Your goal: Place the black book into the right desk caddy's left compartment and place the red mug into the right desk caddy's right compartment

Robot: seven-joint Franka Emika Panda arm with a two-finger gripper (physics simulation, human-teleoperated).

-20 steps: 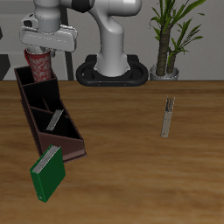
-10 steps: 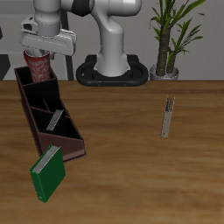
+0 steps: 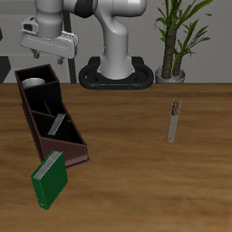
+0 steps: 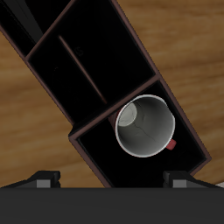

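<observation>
White glossy robot arm point(image 3: 118, 36) with black joint bands, round dark base point(image 3: 116, 76), light grey gripper point(image 3: 47, 56) block

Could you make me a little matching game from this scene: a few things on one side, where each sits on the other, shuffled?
Things:
1. red speckled mug with pale grey inside
2. small thin light grey book
3. larger green book
4. grey tool

Places:
A. propped against the long dark maroon-brown desk caddy's front end
B. in the caddy's squarish end section
C. upright on the bare wooden table, apart from the caddy
D. in the air above the caddy

Pairs: 1-B, 2-C, 3-A, 4-D
</observation>
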